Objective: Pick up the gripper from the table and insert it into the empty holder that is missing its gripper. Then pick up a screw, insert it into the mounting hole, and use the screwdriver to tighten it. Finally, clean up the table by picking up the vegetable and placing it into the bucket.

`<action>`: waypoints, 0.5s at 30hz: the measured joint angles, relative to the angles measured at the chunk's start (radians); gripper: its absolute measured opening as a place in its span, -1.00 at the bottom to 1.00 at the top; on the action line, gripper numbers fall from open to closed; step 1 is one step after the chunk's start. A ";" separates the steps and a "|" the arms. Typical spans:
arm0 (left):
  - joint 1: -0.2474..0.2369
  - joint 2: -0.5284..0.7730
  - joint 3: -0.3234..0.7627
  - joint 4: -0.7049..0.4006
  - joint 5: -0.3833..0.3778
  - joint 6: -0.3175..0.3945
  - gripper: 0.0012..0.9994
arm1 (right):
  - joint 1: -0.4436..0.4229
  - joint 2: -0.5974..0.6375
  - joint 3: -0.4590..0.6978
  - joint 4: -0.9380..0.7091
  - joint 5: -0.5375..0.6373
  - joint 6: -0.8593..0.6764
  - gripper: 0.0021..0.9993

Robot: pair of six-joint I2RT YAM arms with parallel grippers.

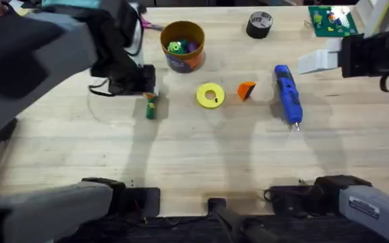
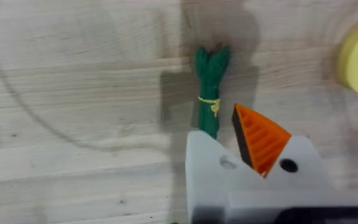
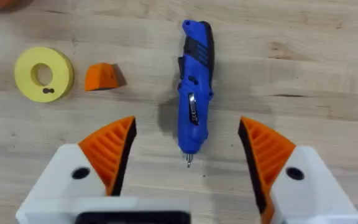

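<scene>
On the wooden table (image 1: 194,155), locate the small orange wedge-shaped plastic gripper with a ribbed face (image 1: 246,90). It lies near the middle, between the flat yellow ring-shaped disc (image 1: 210,95) and the blue pen-shaped electric screwdriver (image 1: 288,93), touching neither. The right wrist view shows the same row: disc (image 3: 43,74), wedge (image 3: 101,76), screwdriver (image 3: 194,93).

Check the left gripper (image 2: 235,146). One finger carries an orange ribbed pad (image 2: 260,140). The other is the bare white angular plastic holder (image 2: 207,180), with no pad fitted. You will see the two fingers drawn close together, with nothing between them. The left gripper hangs beside the small dark green toy vegetable (image 2: 211,87), a slim bundle of stalks tied with a yellow band, which lies flat on the table (image 1: 150,106).

Check the right gripper (image 3: 188,146). Its two orange ribbed pads (image 3: 114,149) stand wide apart and grip nothing. In its wrist view the thin metal tip of the screwdriver points into the gap between them. From overhead, the right gripper (image 1: 323,62) sits apart from the screwdriver, off to the side away from the wedge.

Note the round yellow-orange bucket with a dark blue lower band (image 1: 182,44). It stands upright behind the disc and holds small coloured toys. The black tape roll (image 1: 259,24) sits farther back.
</scene>
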 joint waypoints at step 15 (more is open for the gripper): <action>0.000 -0.429 0.069 -0.074 -0.013 0.000 -0.98 | 0.000 0.000 0.000 -0.007 0.000 0.000 1.00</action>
